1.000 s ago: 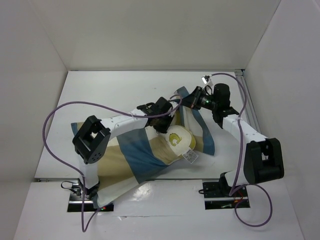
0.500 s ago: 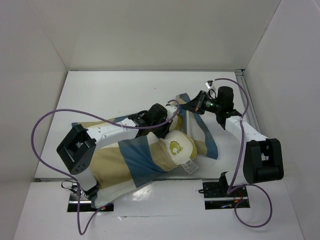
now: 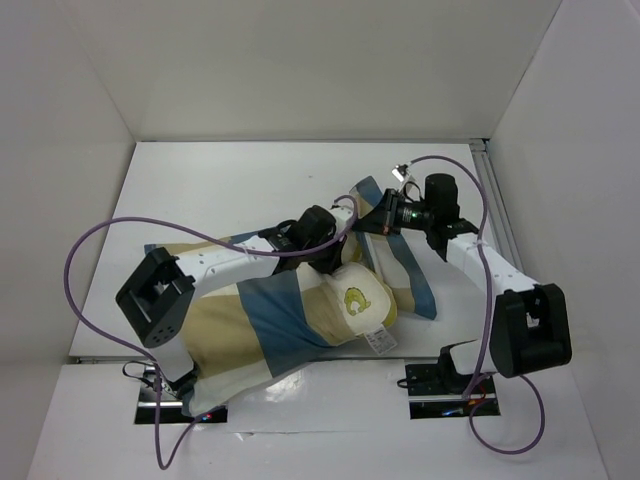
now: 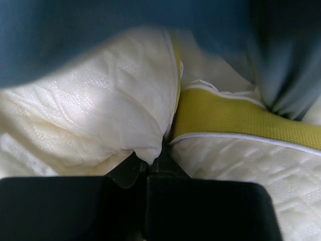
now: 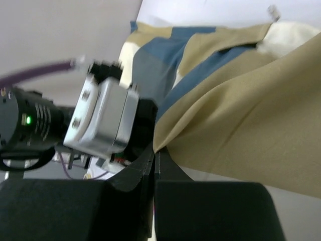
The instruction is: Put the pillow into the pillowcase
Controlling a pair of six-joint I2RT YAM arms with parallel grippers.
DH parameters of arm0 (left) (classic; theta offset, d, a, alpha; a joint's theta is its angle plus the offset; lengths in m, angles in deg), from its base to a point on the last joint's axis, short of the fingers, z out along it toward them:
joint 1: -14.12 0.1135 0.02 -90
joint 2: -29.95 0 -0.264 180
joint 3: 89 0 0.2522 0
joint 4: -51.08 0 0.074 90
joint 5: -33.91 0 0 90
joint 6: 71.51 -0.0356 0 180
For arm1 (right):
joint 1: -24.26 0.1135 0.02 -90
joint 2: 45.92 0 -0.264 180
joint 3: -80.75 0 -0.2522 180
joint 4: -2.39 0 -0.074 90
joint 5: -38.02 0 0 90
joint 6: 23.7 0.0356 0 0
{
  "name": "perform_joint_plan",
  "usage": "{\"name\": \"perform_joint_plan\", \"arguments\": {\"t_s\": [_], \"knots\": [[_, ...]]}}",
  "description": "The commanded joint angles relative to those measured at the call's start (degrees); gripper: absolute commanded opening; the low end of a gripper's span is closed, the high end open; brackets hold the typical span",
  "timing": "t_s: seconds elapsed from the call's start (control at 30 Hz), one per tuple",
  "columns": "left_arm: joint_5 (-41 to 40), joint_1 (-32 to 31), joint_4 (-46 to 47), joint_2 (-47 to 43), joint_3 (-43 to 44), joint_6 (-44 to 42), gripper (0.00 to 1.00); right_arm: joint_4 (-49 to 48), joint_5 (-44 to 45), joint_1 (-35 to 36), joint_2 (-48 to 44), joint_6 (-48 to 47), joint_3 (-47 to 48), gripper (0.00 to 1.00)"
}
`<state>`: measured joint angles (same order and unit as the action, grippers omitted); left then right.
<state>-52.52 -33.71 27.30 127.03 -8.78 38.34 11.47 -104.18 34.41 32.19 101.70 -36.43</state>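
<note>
While the pillowcase [image 3: 270,312] covers much of the pillow [image 3: 372,288], left tool [image 4: 155,150] pinches pillow fabric, right tool [image 5: 155,153] pinches pillowcase edge.

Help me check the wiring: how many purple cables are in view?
2. One purple cable loops out left of the left arm; the other runs along the right arm. More could be hidden under the pillowcase.

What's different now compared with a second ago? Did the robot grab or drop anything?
The left arm's elbow swung out toward the near left. The pillow slid slightly toward the near edge, and the pillowcase shifted a little with it. Nothing was taken or let go: the left gripper stays pinched on the pillow, and the right gripper on the pillowcase's edge.
</note>
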Motion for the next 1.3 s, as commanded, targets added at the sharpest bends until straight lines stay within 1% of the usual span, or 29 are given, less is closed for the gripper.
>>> {"name": "perform_joint_plan", "arguments": {"t_s": [0.0,0.07,0.1,0.13,0.17,0.2,0.23,0.3,0.33,0.43,0.47,0.5,0.6,0.63,0.67,0.73,0.8,0.83,0.9,0.93,1.0,1.07,1.1,1.13,1.17,1.2,1.27], "knots": [[2.7,-0.8,-7.6,3.7,2.4,0.7,0.00,-3.7,-4.9,0.4,-5.3,0.8,-2.0,0.00],[2.1,-0.2,-7.6,4.8,3.6,1.2,0.00,-5.2,-5.6,0.4,-7.0,1.4,-3.2,0.00],[2.1,0.5,-7.1,4.8,3.6,1.8,0.00,-3.8,-4.6,0.4,-8.4,0.1,-3.2,0.00],[2.1,0.5,-6.4,5.4,3.6,1.8,0.00,0.3,-3.9,0.4,-8.4,-1.4,-3.2,0.00],[1.5,1.0,-6.4,5.4,4.1,2.4,0.00,2.4,-3.3,1.0,-8.4,-2.9,-3.2,0.00],[1.5,1.0,-5.7,4.8,4.1,2.4,0.00,4.2,-2.6,2.0,-6.7,-5.8,-3.7,0.00],[1.5,1.7,-5.1,4.8,4.1,3.1,0.00,8.2,-2.6,2.8,-5.3,-7.6,-3.7,0.00],[1.5,2.3,-5.1,3.1,4.1,3.7,0.00,11.7,0.2,5.0,-2.2,-10.6,-3.7,0.00],[1.5,2.3,-5.1,3.1,4.6,3.7,0.00,12.8,4.0,7.1,1.0,-12.0,-3.7,0.00],[1.5,2.8,-7.9,1.7,6.9,4.8,0.00,12.1,7.9,9.1,5.4,-11.5,-5.6,0.00],[1.5,2.8,-9.6,1.7,8.2,4.8,0.00,10.0,7.9,9.1,6.1,-10.9,-6.2,0.00],[2.0,2.8,-14.7,2.9,11.5,5.4,0.00,9.2,8.9,9.1,7.1,-9.8,-6.9,0.00],[2.7,2.8,-23.0,4.8,16.3,5.4,0.00,8.1,10.6,9.1,7.9,-9.2,-6.9,0.00],[2.8,2.8,-27.2,4.8,18.2,5.4,0.02,8.1,11.2,9.1,8.7,-9.2,-6.9,0.00],[2.8,2.8,-29.1,4.8,18.7,6.0,0.06,8.1,11.9,9.1,8.7,-8.7,-6.9,0.00],[2.8,2.8,-32.2,3.6,18.7,6.0,0.27,8.1,12.4,9.1,8.7,-8.7,-6.9,0.00],[3.4,2.8,-35.6,1.0,18.2,6.0,0.51,8.1,13.8,9.1,8.2,-8.7,-6.3,0.00],[4.2,2.8,-36.7,0.3,17.4,6.0,0.70,8.1,14.3,9.1,8.2,-8.7,-5.8,0.00],[5.6,2.8,-41.3,-1.2,17.4,6.0,0.75,9.2,14.3,9.1,8.2,-8.7,-5.2,0.00],[6.1,2.2,-42.2,-2.0,15.8,6.0,0.75,9.2,14.3,9.1,8.2,-8.7,-5.2,0.00],[6.1,1.4,-42.8,-4.1,13.8,6.7,0.72,9.2,14.3,9.1,8.8,-8.7,-4.7,0.00],[4.7,1.4,-42.8,-7.7,10.0,9.3,0.66,9.2,14.3,9.1,8.8,-8.7,-4.7,0.00],[3.9,1.4,-41.4,-8.8,8.5,10.4,0.66,9.8,14.3,9.1,8.8,-8.7,-4.2,0.00],[3.4,1.4,-38.5,-10.6,5.7,13.2,0.68,9.8,14.3,9.1,8.8,-9.2,-4.1,0.00],[3.4,1.4,-36.5,-11.2,4.1,14.6,0.70,10.4,14.3,9.1,8.8,-9.2,-3.4,0.00],[3.4,1.4,-34.5,-11.2,2.7,15.7,0.70,11.0,14.9,9.1,8.8,-9.2,-3.4,0.00],[1.7,3.0,-30.2,-11.8,-0.9,17.7,0.73,11.0,14.9,9.1,8.2,-9.2,-2.9,0.00]]}}
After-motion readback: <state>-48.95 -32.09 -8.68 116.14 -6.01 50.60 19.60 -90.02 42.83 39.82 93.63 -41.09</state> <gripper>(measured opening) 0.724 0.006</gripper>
